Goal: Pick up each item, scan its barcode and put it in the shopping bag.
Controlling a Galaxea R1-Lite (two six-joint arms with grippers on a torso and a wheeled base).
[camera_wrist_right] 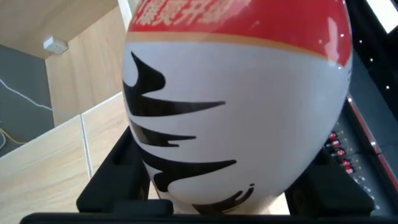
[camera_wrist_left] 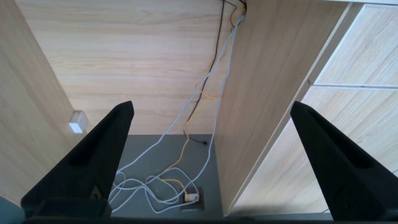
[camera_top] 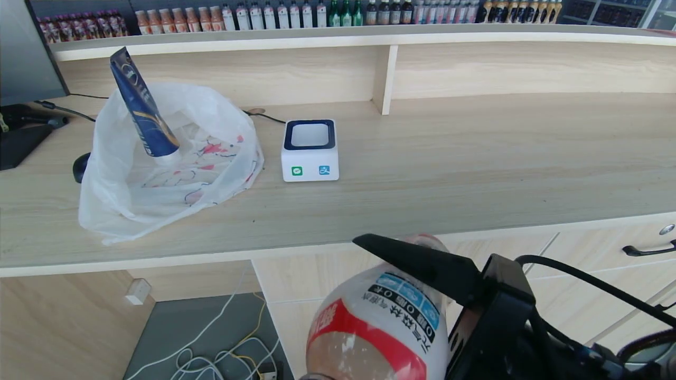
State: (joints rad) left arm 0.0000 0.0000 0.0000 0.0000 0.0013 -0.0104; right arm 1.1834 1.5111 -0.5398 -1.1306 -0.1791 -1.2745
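Observation:
My right gripper (camera_top: 422,269) is shut on a drink bottle (camera_top: 377,327) with a white, red and blue label, held low in front of the counter's edge, below the scanner. The bottle (camera_wrist_right: 236,106) bulges between the black fingers in the right wrist view. A white barcode scanner (camera_top: 310,150) with a dark-framed window stands on the counter. To its left lies a white plastic shopping bag (camera_top: 169,158) with a dark blue tube (camera_top: 141,108) sticking up out of it. My left gripper (camera_wrist_left: 211,162) is open under the counter, with nothing between its fingers.
The wooden counter (camera_top: 449,158) has a raised back shelf with a divider (camera_top: 384,79). Bottles (camera_top: 338,13) line the shelf behind. A dark mouse (camera_top: 80,167) and a monitor base (camera_top: 21,142) sit at the far left. Loose cables (camera_wrist_left: 180,168) lie on the floor under the counter; drawers (camera_top: 623,248) are at right.

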